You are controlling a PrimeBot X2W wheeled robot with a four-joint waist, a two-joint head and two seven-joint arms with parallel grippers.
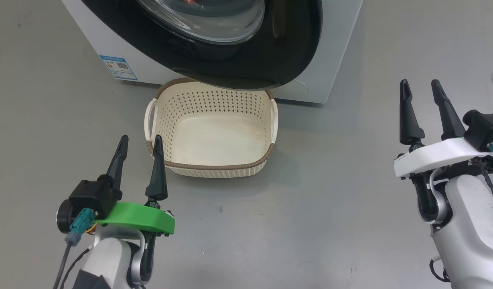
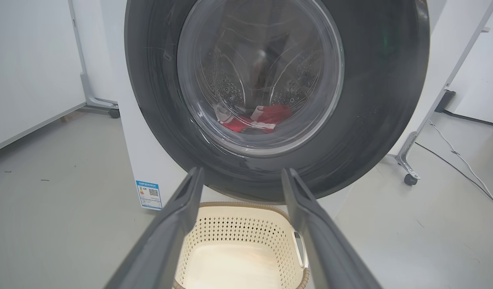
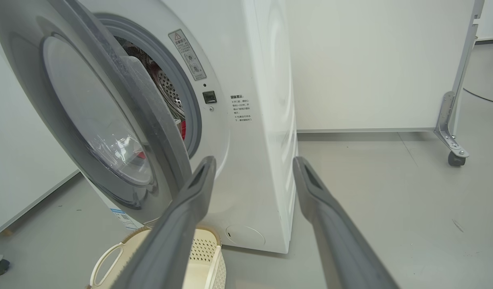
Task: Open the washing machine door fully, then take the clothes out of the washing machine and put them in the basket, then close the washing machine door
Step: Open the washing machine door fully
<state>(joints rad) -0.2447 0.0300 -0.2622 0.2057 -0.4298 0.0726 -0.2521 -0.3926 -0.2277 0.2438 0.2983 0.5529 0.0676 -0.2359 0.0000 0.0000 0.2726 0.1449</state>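
You face the white washing machine (image 3: 254,120) on the grey floor (image 1: 310,224). The washing machine door (image 2: 370,100) stands partly open, swung off the machine's front so that a gap on your right shows the steel drum (image 3: 168,90). The basket (image 1: 214,166) sits just in front of the machine, under the door's lower rim. Your left gripper (image 1: 141,138) hovers in front of the machine, toward its left side, fingers spread and holding nothing. Your right gripper (image 1: 420,83) hangs off the machine's right front corner, spread and empty. The clothes (image 2: 266,116) lie red at the bottom of the machine's drum, behind the door glass. A small blue label (image 1: 118,67) sits low on the machine's front, to your left.
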